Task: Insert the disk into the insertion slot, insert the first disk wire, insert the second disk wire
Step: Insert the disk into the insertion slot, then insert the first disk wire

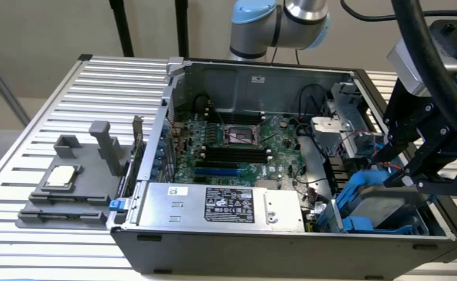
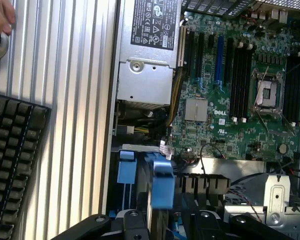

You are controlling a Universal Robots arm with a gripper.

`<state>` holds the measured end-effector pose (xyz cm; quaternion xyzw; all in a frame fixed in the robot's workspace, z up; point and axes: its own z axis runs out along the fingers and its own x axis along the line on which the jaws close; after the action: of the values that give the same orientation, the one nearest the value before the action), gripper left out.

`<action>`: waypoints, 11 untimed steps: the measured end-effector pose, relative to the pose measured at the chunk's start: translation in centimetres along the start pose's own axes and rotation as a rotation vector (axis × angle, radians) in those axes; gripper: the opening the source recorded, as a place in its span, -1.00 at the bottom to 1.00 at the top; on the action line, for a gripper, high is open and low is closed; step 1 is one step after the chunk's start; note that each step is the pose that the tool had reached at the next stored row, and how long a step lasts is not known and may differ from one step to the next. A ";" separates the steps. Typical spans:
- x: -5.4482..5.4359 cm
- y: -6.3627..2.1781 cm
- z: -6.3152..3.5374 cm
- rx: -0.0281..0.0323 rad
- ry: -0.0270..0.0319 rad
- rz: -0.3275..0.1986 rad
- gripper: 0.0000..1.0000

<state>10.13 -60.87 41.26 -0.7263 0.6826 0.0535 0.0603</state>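
Note:
The disk [image 1: 386, 208] is a silver-grey drive in a bright blue carrier. It hangs tilted in the mouth of the insertion slot [image 1: 336, 218], the grey drive cage with blue rails at the case's front corner on the exterior view's right. My gripper [image 1: 392, 175] reaches down from that side and is opening at the carrier's upper blue edge. In the wrist view the disk [image 2: 161, 185] shows edge-on, running down between my black fingers [image 2: 130, 220], beside a blue rail of the insertion slot [image 2: 126, 169]. The disk's lower part is hidden inside the cage.
The silver power-supply box [image 1: 221, 205] sits beside the cage, with the motherboard [image 1: 236, 146] and black CPU socket [image 1: 239, 134] behind it. Loose wires [image 1: 361, 143] hang near the cage's far end. A grey fixture [image 1: 64, 175] stands outside the case. A keyboard [image 2: 12, 160] and a hand [image 2: 0, 17] lie beyond the case wall.

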 end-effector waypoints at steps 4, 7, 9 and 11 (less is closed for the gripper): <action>0.0 0.00 0.01 -0.0006 -0.0004 -0.002 -0.21; 0.0 0.00 0.01 -0.0006 -0.0004 -0.002 -0.21; 0.0 0.00 0.01 -0.0006 -0.0005 -0.002 -0.21; 0.0 0.00 0.01 -0.0006 -0.0004 -0.002 -0.21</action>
<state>10.13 -60.86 41.25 -0.7271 0.6818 0.0538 0.0603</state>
